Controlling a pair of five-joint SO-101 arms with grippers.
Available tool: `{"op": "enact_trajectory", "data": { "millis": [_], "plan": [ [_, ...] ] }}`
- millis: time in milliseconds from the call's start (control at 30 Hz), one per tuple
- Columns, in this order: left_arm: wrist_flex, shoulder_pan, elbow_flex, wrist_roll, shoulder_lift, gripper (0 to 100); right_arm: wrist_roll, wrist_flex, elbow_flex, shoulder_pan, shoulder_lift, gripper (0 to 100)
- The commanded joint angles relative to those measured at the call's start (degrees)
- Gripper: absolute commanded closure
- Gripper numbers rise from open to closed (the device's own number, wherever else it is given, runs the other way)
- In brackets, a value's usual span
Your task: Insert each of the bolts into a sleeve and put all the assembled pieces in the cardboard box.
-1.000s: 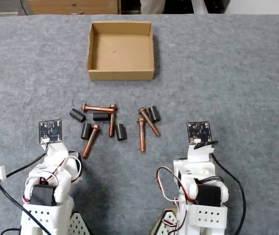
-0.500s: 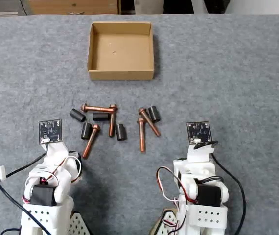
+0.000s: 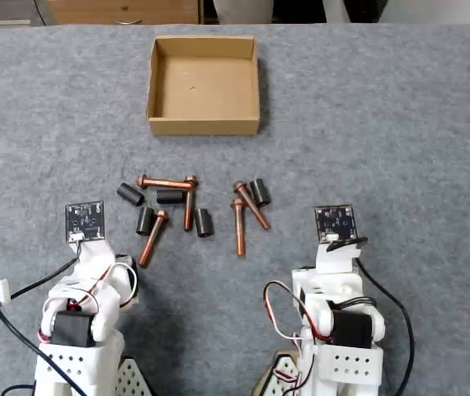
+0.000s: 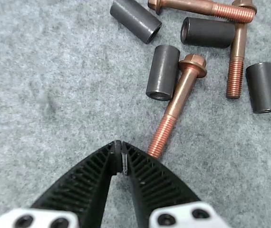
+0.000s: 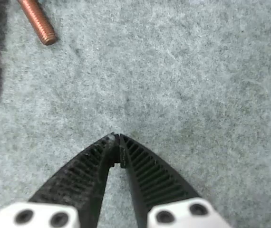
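"On the table [image 3: 400,124], seen from the high view, where do things lie?"

"The cardboard box [image 3: 204,126] sits open at the far side. Between it and the two arms lie the copper bolts [image 3: 166,182] and the dark sleeves [image 3: 130,195], five of each, all loose on the grey cloth and all outside the box. Some touch or cross, and no bolt sits in a sleeve. The left arm [image 3: 82,285] is folded low at the near edge, and the right arm [image 3: 338,285] stands beside it."

"And from the left wrist?"

"The left gripper [image 4: 120,149] has its two black fingers pressed together with nothing between them. It hovers over bare cloth, just beside the threaded end of a tilted bolt [image 4: 178,104]. One sleeve [image 4: 163,72] lies along that bolt's head end, touching it. Three more sleeves and two bolts lie beyond."

"The right wrist?"

"The right gripper [image 5: 117,142] is likewise closed tip to tip, holding nothing, over bare cloth. Two threaded bolt ends [image 5: 38,19] show farther off, well apart from its fingers."
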Motion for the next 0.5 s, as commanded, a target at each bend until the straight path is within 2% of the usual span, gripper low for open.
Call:
{"op": "enact_trajectory", "data": {
  "millis": [0,333,467],
  "plan": [
    [0.09,0.62,0.70,-0.44,-0.04,98,0.35,-0.88,0.04,0.57,-6.29,99.5],
    [0.09,0.62,0.70,-0.44,-0.04,98,0.35,-0.88,0.04,0.40,-6.29,99.4],
    [0.09,0.62,0.70,-0.44,-0.04,98,0.44,-1.67,0.04,-5.93,-6.29,99.4]
  ]
}}
